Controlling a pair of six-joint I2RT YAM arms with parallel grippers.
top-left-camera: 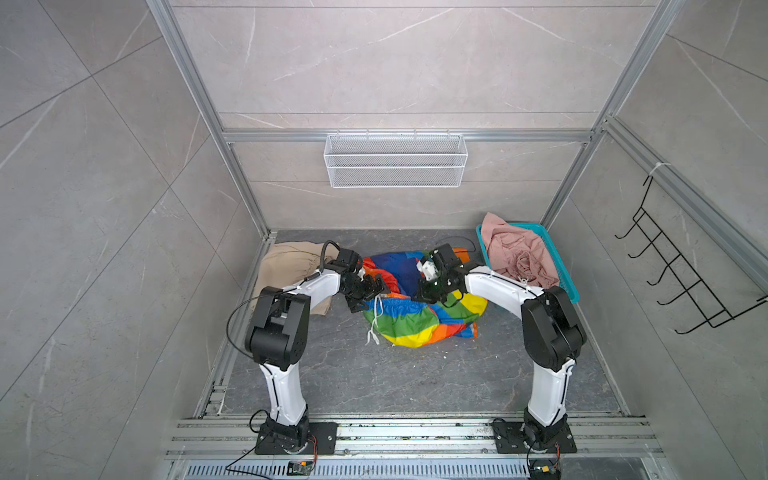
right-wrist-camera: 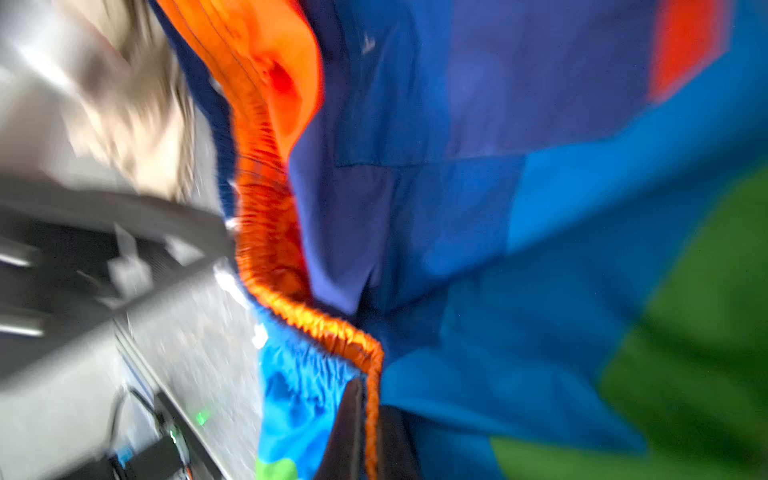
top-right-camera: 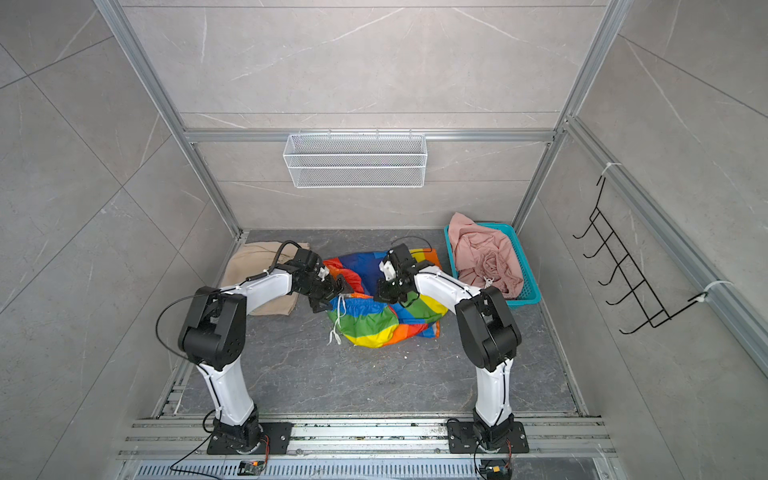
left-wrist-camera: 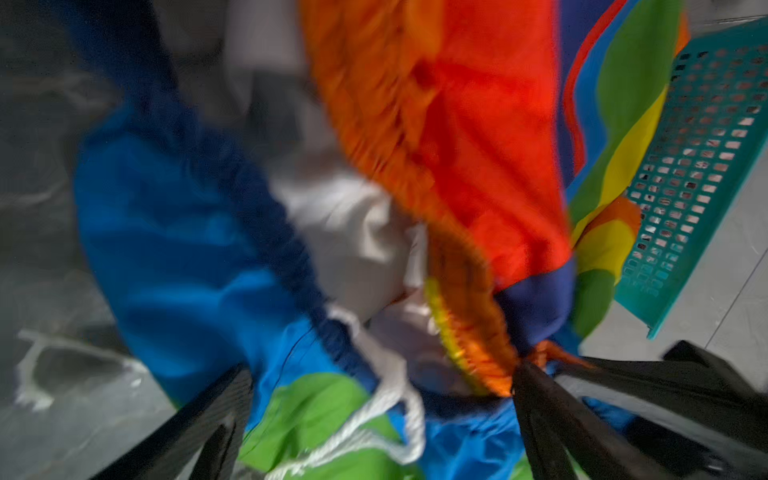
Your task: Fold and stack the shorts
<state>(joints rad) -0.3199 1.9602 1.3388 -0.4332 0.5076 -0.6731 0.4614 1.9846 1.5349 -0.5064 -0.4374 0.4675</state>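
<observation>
Grey marbled tabletop (top-left-camera: 374, 382): rainbow shorts (top-left-camera: 419, 324) lie crumpled at centre, right gripper (right-wrist-camera: 365, 415) pinching their orange waistband, left gripper (top-left-camera: 369, 298) spread wide above them (beige shorts (top-left-camera: 286, 262) far left, pink shorts (top-left-camera: 515, 253) in teal basket (top-left-camera: 570, 286)).

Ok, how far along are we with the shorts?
Done: the beige shorts lie flat at the back left, seemingly folded, though the arm hides part. In hand: the rainbow shorts are crumpled mid-table; the right hand is shut on their orange waistband, the left hand open beside it. To do: the pink shorts sit bunched in the basket; nothing is stacked.
</observation>
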